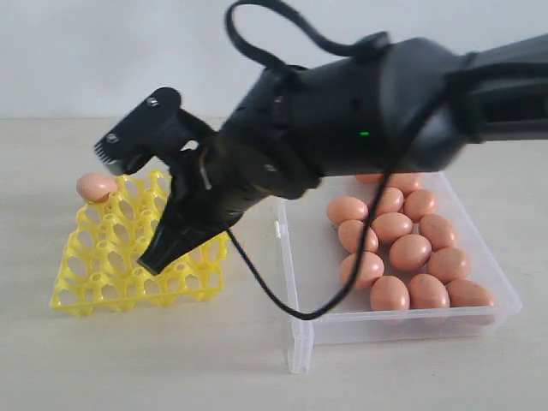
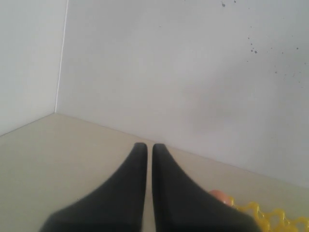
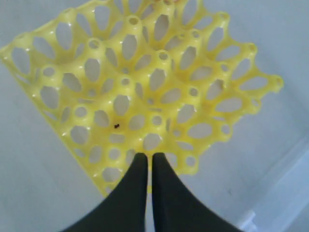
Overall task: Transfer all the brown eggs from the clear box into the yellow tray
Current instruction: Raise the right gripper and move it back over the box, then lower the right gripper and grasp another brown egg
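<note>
While the left gripper [image 2: 149,146] and right gripper [image 3: 148,157] are both pinched shut and empty, most brown eggs [image 1: 411,253] lie clustered in the clear box [image 1: 295,338]. A single egg [image 1: 96,187] rests on the yellow tray [image 1: 94,274]. The eggs look smooth, light and brittle (slippery too), so they are probably best held gently across the middle.

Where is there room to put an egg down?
Nearly every cup of the yellow tray is free; only its far left corner holds a brown egg. The clear box is bare along its side nearest the tray, but eggs crowd its other side.
</note>
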`<state>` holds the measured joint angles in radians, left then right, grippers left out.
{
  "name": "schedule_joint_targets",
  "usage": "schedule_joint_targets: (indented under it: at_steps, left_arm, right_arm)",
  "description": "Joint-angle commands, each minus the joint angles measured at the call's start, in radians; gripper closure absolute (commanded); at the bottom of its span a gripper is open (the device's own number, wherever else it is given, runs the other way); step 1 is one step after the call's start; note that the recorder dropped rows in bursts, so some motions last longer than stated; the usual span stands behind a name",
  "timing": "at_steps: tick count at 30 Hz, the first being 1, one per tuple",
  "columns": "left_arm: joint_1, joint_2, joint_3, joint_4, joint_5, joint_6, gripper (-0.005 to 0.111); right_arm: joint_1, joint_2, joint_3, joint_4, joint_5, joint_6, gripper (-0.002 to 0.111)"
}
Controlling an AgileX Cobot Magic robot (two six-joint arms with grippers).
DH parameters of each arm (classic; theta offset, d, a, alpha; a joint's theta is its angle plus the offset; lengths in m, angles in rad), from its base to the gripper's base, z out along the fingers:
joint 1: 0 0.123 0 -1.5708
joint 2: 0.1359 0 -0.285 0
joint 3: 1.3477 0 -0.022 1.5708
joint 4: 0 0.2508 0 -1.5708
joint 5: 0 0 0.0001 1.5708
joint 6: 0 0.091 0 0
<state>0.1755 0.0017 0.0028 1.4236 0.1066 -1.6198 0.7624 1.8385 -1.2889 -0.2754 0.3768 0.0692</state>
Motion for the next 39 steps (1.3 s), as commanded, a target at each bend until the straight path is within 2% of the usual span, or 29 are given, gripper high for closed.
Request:
schedule_joint_targets:
  at_steps: [1,5,11,19,22,25,27,32,34,39]
  left_arm:
    - [0.001,-0.002,-0.003,0.005,-0.01,0.001,0.103]
    - [0.001,-0.002,-0.003,0.005,-0.025,0.001,0.103]
    - [0.001,-0.002,-0.003,0.005,-0.031,0.001,0.103]
    - [0.001,-0.002,-0.003,0.005,-0.055,0.001,0.103]
    - [0.001,-0.002,-0.003,0.005,-0.064,0.001,0.103]
    - [0.001,-0.002,-0.003,0.005,-0.064,0.001,0.103]
    - [0.001,-0.002,-0.003,0.005,-0.064,0.001,0.103]
    - [0.001,-0.002,-0.003,0.005,-0.072,0.001,0.103]
    - [0.001,-0.002,-0.003,0.005,-0.079,0.004,0.103]
    - [0.001,-0.002,-0.003,0.005,-0.087,0.004,0.103]
  right_arm:
    - [-0.086,-0.15,0.197,-0.028,-0.179,0.097,0.108]
    - [-0.173,-0.255,0.32,-0.026,-0.253,0.12,0.108]
    - [-0.335,-0.353,0.417,-0.026,-0.322,0.124,0.108]
    - [-0.636,-0.295,0.4,-0.017,-0.325,0.139,0.108]
    - [-0.706,-0.255,0.353,0.009,-0.275,0.141,0.108]
    - [-0.711,-0.199,0.261,0.012,-0.082,0.065,0.108]
    - [-0.711,-0.154,0.184,0.076,0.04,-0.02,0.102]
    - [-0.709,-0.067,0.028,0.343,0.214,-0.313,0.069]
    - [-0.696,-0.047,-0.013,0.425,0.238,-0.416,0.061]
    - [-0.626,-0.011,-0.081,0.45,0.237,-0.64,0.06]
